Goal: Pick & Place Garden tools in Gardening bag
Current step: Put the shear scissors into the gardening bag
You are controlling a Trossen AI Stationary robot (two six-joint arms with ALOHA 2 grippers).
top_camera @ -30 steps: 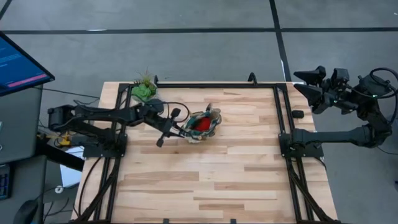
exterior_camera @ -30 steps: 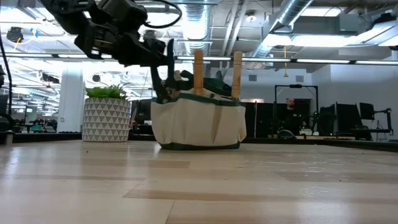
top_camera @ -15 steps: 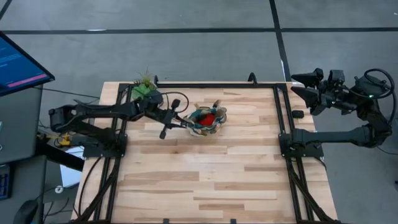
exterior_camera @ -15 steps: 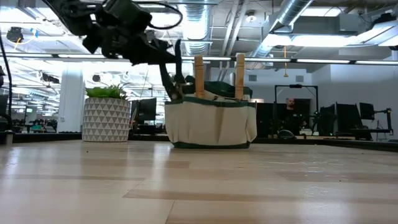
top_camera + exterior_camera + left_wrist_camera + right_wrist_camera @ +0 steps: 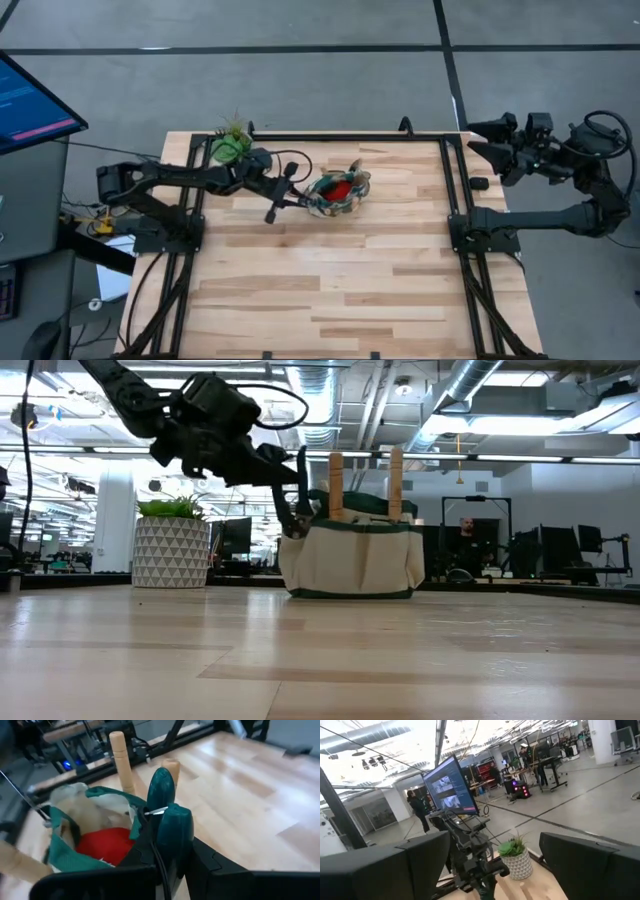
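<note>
The gardening bag (image 5: 338, 192) stands on the wooden table (image 5: 330, 290), in the far half and about at the middle from left to right. It is upright, with a beige body and a green rim. Inside it lies a red item (image 5: 338, 188), and two wooden handles (image 5: 336, 485) of garden tools stand up out of its top. In the left wrist view a pair of dark green pruning-shear handles (image 5: 168, 822) also rises at the rim of the bag, just before the fingers.

The left gripper (image 5: 296, 200) is at the left rim of the bag, reaching in from the left side of the table. Its fingers are clenched together there. They seem to hold the pruning shears at the rim of the bag, but the shear handles cover the contact, so I cannot tell for sure what is between them. In the low view the left gripper (image 5: 297, 520) comes down to the top corner of the bag.

The right gripper (image 5: 478, 138) waits well apart from the bag, beyond the far right corner of the table, with its fingers spread wide and nothing in them.

A green plant in a whitish pot (image 5: 171, 545) stands near the far left corner of the table, behind the left arm
</note>
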